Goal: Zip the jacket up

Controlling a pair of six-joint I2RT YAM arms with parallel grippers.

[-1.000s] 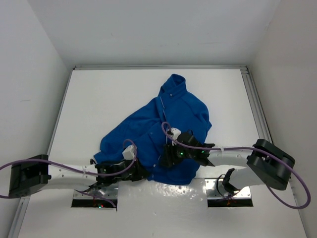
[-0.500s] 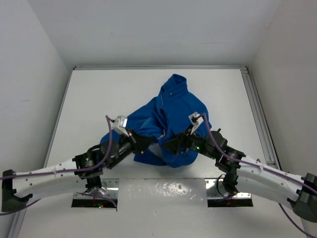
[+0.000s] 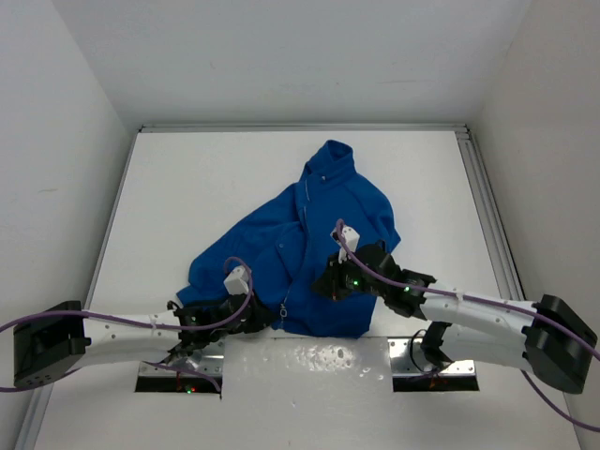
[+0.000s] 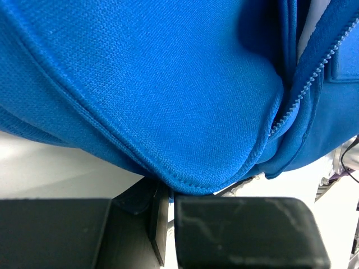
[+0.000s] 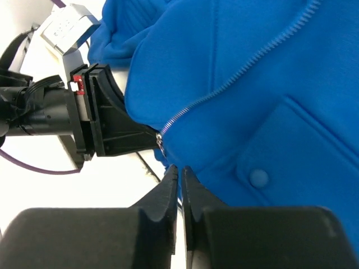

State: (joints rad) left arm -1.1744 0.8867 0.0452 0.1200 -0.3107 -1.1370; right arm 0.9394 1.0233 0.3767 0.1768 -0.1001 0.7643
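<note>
Blue jacket [image 3: 328,216] lies spread on the white desk [image 3: 187,178], collar [image 3: 330,157] toward the far wall. At its near edge the left tool [image 3: 265,322] has its fingers [image 4: 247,227] drawn almost together on the bottom hem [image 4: 185,186] beside the zipper [image 4: 305,84] — the exact contact is lost in shadow. The right tool [image 3: 323,284] sits over the right front panel, jaws down to a narrow slit at the cloth's edge; whether fabric is caught between them cannot be told. Wrist views crop the garment to folds, so its sleeves are hard to pick out.
</note>
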